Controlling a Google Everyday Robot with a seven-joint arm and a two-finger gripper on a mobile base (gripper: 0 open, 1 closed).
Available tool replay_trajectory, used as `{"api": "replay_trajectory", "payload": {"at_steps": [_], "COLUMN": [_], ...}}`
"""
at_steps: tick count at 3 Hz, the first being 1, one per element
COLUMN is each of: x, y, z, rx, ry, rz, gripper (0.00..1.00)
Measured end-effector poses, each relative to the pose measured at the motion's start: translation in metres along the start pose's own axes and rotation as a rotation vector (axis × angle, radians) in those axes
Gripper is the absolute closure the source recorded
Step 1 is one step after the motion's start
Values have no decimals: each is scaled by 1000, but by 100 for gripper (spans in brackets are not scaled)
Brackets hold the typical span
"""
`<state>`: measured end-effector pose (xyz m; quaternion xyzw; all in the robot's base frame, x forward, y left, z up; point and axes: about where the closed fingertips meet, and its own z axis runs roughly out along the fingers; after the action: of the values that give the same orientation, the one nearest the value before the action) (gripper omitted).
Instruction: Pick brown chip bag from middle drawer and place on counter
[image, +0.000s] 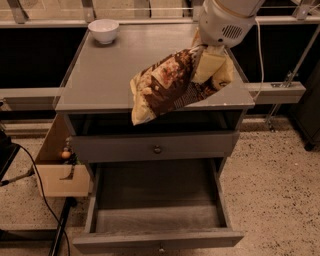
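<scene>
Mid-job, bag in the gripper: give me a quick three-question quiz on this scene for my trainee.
1. True or false: the brown chip bag lies inside the middle drawer.
2. Where is the gripper?
A) down in the middle drawer
B) above the front right part of the counter, shut on the bag
C) behind the counter's back edge
3. Fill in: at the counter's back left corner sits a white ____.

Key
1. False: the bag hangs from the gripper, and the drawer stands open below.
2. B
3. bowl
</scene>
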<state>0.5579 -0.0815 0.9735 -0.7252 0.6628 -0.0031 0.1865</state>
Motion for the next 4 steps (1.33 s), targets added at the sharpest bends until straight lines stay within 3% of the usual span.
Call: {"api": "replay_trajectory", "payload": {"at_steps": [2, 4], "x": [-22, -15], "y": [-71, -115], "z": [9, 41], "rx": [111, 196], "ry": [11, -40], "rz": [-80, -73], "gripper": [100, 100]}}
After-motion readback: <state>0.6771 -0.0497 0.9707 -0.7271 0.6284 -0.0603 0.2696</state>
